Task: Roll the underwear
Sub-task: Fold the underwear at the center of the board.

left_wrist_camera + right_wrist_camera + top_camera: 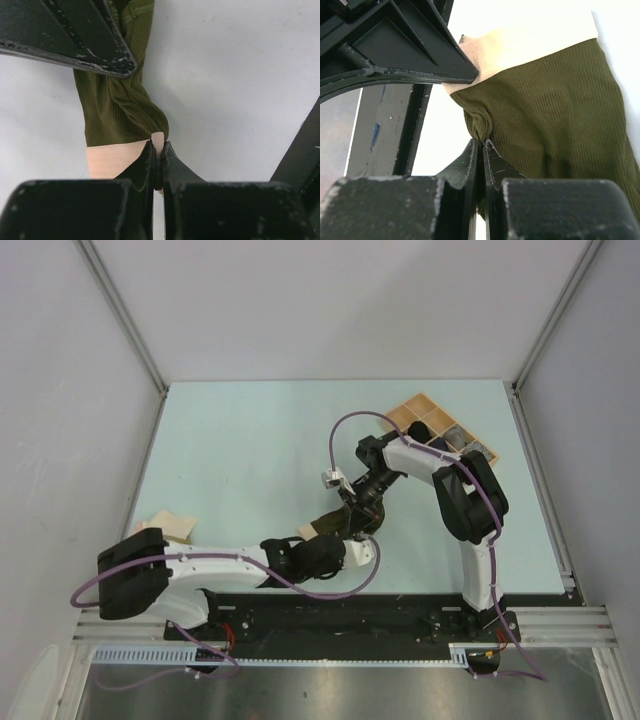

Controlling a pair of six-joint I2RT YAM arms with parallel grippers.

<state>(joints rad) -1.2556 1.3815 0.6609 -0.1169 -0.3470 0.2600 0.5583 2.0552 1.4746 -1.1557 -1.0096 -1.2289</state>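
I see my left gripper (pixel 158 150) pressed together on the pale smooth waistband (pixel 107 161). At frame centre, my right gripper (pixel 481 144) pinches a bunched fold of ribbed olive underwear (pixel 555 110).

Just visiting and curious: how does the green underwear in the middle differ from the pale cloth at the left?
The green underwear is dark olive with a pale band; the pale cloth looks plain beige. The green underwear is pinched by the left fingers and right fingers; the pale cloth lies untouched. Both are soft cloth on the table.
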